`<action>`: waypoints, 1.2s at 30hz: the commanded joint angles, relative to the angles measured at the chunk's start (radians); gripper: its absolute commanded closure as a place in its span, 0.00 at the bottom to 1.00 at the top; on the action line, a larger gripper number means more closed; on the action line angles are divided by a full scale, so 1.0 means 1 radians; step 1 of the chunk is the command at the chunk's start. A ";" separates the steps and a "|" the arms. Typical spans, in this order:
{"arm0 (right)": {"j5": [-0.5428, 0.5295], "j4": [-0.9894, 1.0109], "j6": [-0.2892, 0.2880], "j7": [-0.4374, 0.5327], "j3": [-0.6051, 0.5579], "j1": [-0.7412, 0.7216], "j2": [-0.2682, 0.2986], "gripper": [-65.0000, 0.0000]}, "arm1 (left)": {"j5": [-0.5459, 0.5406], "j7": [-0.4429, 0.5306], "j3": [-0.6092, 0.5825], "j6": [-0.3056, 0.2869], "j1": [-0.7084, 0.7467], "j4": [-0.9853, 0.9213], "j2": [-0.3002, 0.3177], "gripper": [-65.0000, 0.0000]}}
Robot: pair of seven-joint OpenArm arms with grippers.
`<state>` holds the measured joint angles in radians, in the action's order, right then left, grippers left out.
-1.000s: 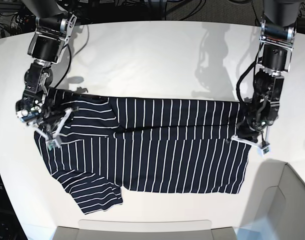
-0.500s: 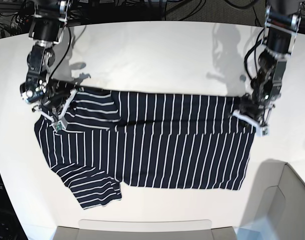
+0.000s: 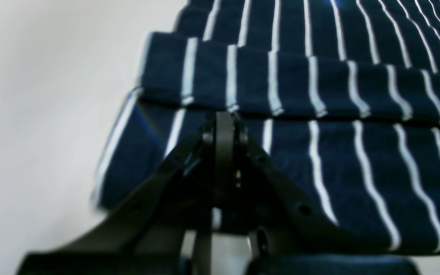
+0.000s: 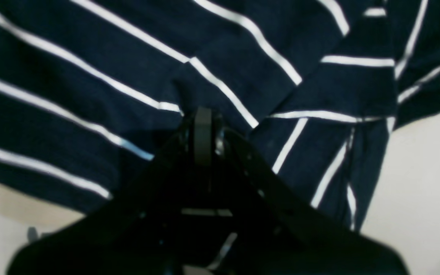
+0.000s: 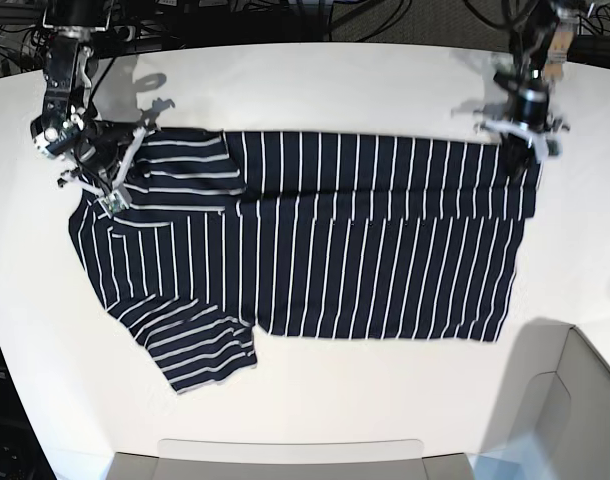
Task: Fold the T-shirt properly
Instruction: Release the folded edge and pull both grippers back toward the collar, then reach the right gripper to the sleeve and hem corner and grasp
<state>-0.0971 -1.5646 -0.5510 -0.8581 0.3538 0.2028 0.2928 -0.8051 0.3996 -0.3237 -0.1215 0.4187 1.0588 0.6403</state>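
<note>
The T-shirt (image 5: 335, 250) is dark navy, close to black, crossed by thin, evenly spaced white stripes; on the sleeve (image 5: 200, 350) at its lower corner the stripes slant. Under the T-shirt the table (image 5: 315, 85) is plain white. At the T-shirt's far corners, both grippers are black with black fingers (image 5: 110, 200).

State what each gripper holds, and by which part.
Both are shut on the T-shirt. The left gripper pinches its folded far edge at the hem end; the right gripper pinches the folded cloth at the sleeve end.
</note>
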 commanded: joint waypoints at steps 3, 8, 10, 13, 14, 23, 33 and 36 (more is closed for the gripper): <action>0.083 -0.020 -0.010 -0.146 -0.002 0.094 0.006 1.00 | -0.007 -0.845 0.038 0.052 0.150 -0.002 -0.004 1.00; 0.081 -0.035 -0.010 -0.145 -0.002 0.113 -0.002 1.00 | -0.010 -0.850 0.166 0.058 0.289 0.194 -0.003 1.00; 0.076 -0.036 -0.010 -0.148 -0.008 0.102 -0.005 1.00 | -0.010 -0.888 0.255 0.055 0.339 0.304 -0.003 1.00; 0.083 -0.038 -0.010 -0.149 -0.008 0.082 -0.022 1.00 | -0.009 -0.962 0.372 0.055 0.380 0.486 -0.007 1.00; 0.083 -0.040 -0.010 -0.149 -0.006 0.082 -0.022 1.00 | -0.010 -0.988 0.415 0.055 0.391 0.552 -0.010 1.00; 0.083 -0.098 -0.010 -0.149 -0.002 0.086 -0.066 1.00 | -0.012 -1.207 0.693 0.055 0.250 0.920 -0.099 1.00; 0.084 -0.101 -0.010 -0.151 0.066 0.131 -0.097 1.00 | 0.051 -1.454 0.552 0.052 0.021 0.918 -0.188 1.00; 0.084 -0.101 -0.010 -0.181 0.109 0.142 -0.096 1.00 | 0.074 -1.459 0.545 0.052 0.022 0.917 -0.190 1.00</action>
<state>-0.0841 -1.6833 -0.5468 -0.8974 0.4595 0.3191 0.1909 -0.7219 -1.0767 0.2211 -0.0647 0.4469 1.9583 0.4431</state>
